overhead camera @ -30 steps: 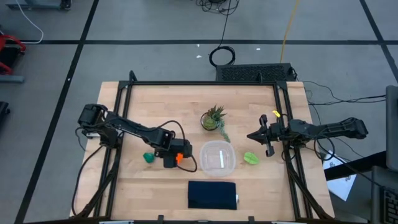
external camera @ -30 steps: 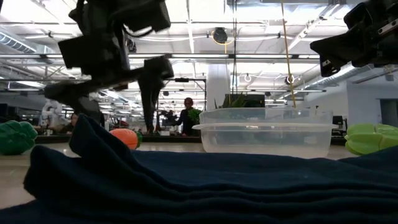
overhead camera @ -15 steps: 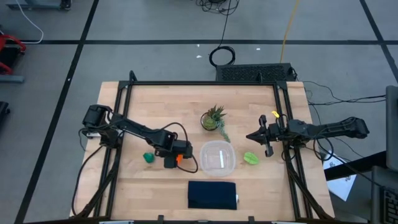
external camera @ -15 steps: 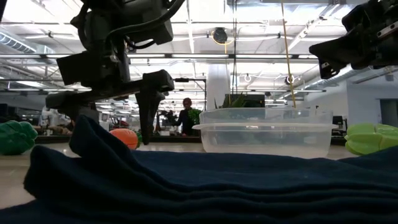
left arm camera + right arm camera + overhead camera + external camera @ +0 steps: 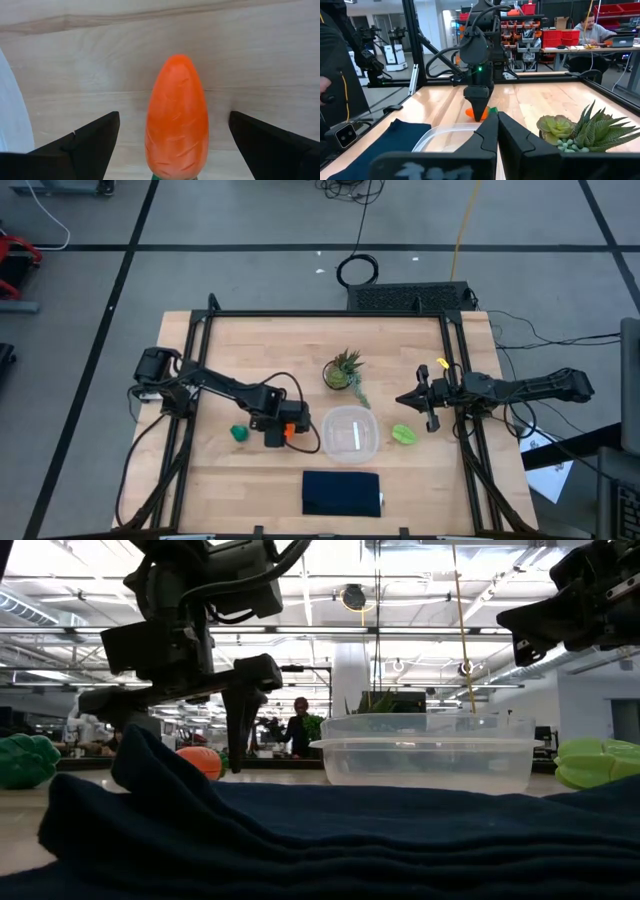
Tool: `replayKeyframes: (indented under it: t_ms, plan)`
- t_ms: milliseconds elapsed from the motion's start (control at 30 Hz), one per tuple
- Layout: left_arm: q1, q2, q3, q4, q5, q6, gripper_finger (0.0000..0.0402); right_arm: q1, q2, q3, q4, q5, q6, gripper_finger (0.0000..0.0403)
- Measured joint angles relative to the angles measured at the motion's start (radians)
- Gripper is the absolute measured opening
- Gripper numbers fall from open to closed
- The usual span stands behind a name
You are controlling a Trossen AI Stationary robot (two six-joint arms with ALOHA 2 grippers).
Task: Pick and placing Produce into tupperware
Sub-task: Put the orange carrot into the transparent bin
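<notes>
Carrot (image 5: 176,115) unmoved; left claw (image 5: 172,145) has settled lower, straddling it.

Ceiling strip lights (image 5: 330,600) are flooding the low view with backlight and silhouetting the arms, the navy cloth (image 5: 300,830) is blurring in the foreground, while the wooden table (image 5: 250,350) is sitting evenly bright with faint shadows.
</notes>
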Motion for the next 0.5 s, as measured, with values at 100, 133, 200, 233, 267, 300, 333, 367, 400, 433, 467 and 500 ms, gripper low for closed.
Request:
replayKeyframes:
  t_ms: [100, 133, 200, 233, 267, 300, 333, 367, 400, 433, 467, 500]
  plan:
    - [0.003, 0.017, 0.002, -0.006, 0.009, -0.006, 0.0378, 0.0, 0.0, 0.0, 0.0, 0.0, 0.0, 0.0]
    - [0.002, 0.021, 0.002, -0.006, 0.009, -0.009, 0.0378, 0.0, 0.0, 0.0, 0.0, 0.0, 0.0, 0.0]
    - [0.003, 0.024, 0.002, -0.008, 0.019, -0.01, 0.0378, 0.0, 0.002, 0.0, -0.001, 0.0, 0.0, 0.0]
    - [0.003, 0.025, 0.002, -0.009, 0.024, -0.006, 0.0378, 0.0, 0.002, 0.0, -0.001, 0.0, 0.0, 0.0]
    - [0.003, 0.025, 0.002, -0.009, 0.028, -0.002, 0.0378, 0.0, 0.002, 0.0, -0.001, 0.0, 0.0, 0.0]
    - [0.003, 0.025, 0.002, -0.009, 0.03, -0.002, 0.0378, 0.0, 0.002, 0.0, -0.001, 0.0, 0.0, 0.0]
    - [0.003, 0.025, 0.002, -0.009, 0.033, -0.002, 0.0378, 0.0, 0.002, 0.0, -0.001, 0.0, 0.0, 0.0]
    - [0.003, 0.025, 0.002, -0.01, 0.035, -0.001, 0.0378, 0.0, 0.002, 0.0, -0.001, 0.0, 0.0, 0.0]
    - [0.003, 0.025, 0.002, -0.012, 0.039, 0.0, 0.0378, 0.0, 0.002, 0.0, -0.001, 0.0, 0.0, 0.0]
    - [0.003, 0.026, 0.002, -0.016, 0.045, 0.006, 0.0378, 0.0, 0.002, 0.0, -0.001, 0.0, 0.0, 0.0]
    - [0.003, 0.026, 0.002, -0.018, 0.051, 0.008, 0.0378, 0.0, 0.002, 0.0, -0.001, 0.0, -0.001, 0.0]
    - [0.003, 0.026, 0.001, -0.018, 0.055, 0.012, 0.0378, 0.0, 0.002, 0.0, -0.001, 0.0, -0.003, 0.0]
